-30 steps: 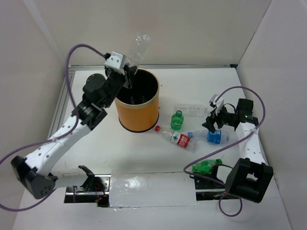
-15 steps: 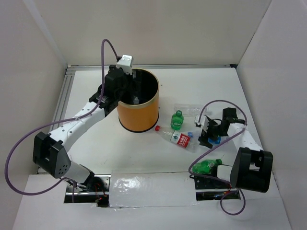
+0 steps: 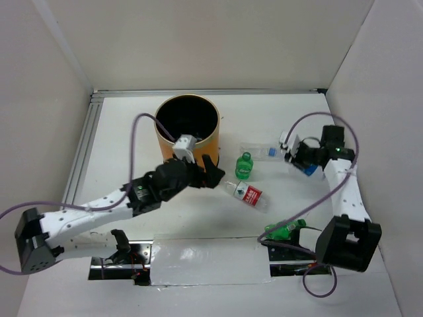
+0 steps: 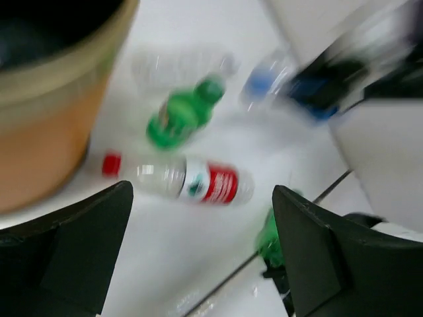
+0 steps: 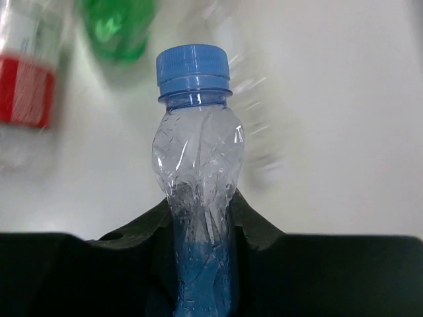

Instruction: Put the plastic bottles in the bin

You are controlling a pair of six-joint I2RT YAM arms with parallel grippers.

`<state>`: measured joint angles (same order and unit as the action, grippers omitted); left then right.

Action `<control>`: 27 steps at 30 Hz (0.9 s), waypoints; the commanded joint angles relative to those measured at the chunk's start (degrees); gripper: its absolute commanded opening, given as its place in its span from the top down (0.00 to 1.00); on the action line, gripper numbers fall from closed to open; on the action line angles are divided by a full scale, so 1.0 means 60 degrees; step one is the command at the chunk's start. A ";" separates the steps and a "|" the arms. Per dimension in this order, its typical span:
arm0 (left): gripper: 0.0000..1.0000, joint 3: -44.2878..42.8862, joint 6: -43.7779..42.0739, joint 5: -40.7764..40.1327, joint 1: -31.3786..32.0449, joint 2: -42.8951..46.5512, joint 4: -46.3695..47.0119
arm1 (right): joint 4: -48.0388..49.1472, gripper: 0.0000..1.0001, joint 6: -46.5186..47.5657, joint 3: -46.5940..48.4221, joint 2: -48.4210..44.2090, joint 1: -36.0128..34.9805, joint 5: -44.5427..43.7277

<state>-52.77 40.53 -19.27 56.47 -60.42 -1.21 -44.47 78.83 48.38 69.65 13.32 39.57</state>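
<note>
Pretty plain setup: white tabletop (image 3: pixel 277 112), boxed in by off-white panels (image 3: pixel 218 39) at the back, left and right. Aluminium rail (image 3: pixel 84 148) down the left edge and along the far one. Shiny clear sheet (image 3: pixel 205 261) over the near edge. Soft, even light, only faint shadows.

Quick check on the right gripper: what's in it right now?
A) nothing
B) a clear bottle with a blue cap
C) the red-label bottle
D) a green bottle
B: the right wrist view shows the crumpled blue-capped bottle clamped in the right gripper, its cap sticking out beyond the fingers.
</note>
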 commanded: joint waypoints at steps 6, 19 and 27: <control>0.00 0.1545 0.4548 -0.0612 0.0593 -0.2144 0.2542 | 0.3169 0.88 -0.5535 0.4517 -0.0448 -0.0987 0.4752; 0.00 0.0388 0.8345 -0.0554 0.0682 -0.4723 0.1126 | 0.4994 0.84 -0.7393 1.1226 0.5118 -0.7331 0.3483; 0.00 -0.0781 0.8817 -0.0189 0.0682 -0.6319 0.0101 | 0.5697 0.23 -0.9372 1.1100 0.6410 -0.7685 0.3586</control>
<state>-53.32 91.61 -22.11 60.53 -95.42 2.28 -14.96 28.69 115.57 108.31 -33.89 60.86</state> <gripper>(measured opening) 0.995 0.712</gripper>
